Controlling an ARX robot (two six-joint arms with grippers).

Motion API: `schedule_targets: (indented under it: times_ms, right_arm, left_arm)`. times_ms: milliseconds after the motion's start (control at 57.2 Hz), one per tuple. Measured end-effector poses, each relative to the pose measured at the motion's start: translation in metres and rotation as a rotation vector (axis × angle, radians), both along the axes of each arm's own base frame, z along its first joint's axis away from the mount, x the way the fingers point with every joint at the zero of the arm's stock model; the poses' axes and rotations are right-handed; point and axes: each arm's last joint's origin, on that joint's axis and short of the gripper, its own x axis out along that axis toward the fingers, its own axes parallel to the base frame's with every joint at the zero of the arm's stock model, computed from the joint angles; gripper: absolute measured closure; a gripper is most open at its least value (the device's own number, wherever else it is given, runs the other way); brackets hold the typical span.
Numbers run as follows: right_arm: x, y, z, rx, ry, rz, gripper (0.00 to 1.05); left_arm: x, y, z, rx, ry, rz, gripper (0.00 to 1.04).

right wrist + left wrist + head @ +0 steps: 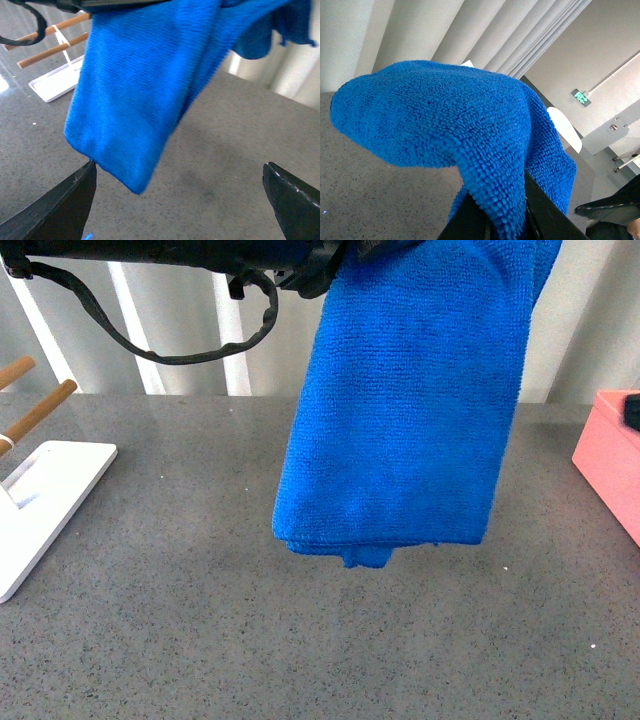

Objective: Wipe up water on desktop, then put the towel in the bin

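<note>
Two grippers: one carries the cloth, one is free.
left gripper point(506, 220): dark fingers point(470, 222) closed on a fold of the towel, with the cloth bulging over them.
right gripper point(180, 200): jaws spread wide with nothing between them, just beside the towel's hanging corner.
towel point(405, 410): bright blue, hanging in folded layers from the black arm at the top of the front view, its lower edge clear of the desktop.
desktop point(200, 620): speckled dark grey.
bin point(610, 460): salmon-pink, at the right edge, apart from the towel.
stand point(50, 490): white with brown wooden pegs point(40, 410), far left.
</note>
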Motion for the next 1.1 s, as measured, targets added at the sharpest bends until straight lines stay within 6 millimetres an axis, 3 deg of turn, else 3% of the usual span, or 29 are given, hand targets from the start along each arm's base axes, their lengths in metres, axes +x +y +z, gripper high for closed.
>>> schedule_targets:
  times_ms: [227, 560, 944, 1102]
  right_arm:
    - [0.019, 0.029, -0.008, 0.007, 0.01, 0.113, 0.07]
    - [0.052, 0.04, -0.008, -0.004, 0.009, 0.126, 0.07]
    - [0.058, 0.048, -0.002, -0.02, -0.014, 0.13, 0.6]
    - [0.059, 0.045, -0.002, -0.027, -0.019, 0.112, 0.93]
  left_arm:
    - [-0.005, -0.006, 0.003, -0.014, 0.013, -0.018, 0.99]
    - [-0.01, -0.014, 0.006, -0.027, 0.023, -0.042, 0.99]
    - [-0.01, -0.014, 0.005, -0.02, 0.033, -0.04, 0.99]
    - [-0.009, -0.011, 0.005, -0.019, 0.035, -0.03, 0.99]
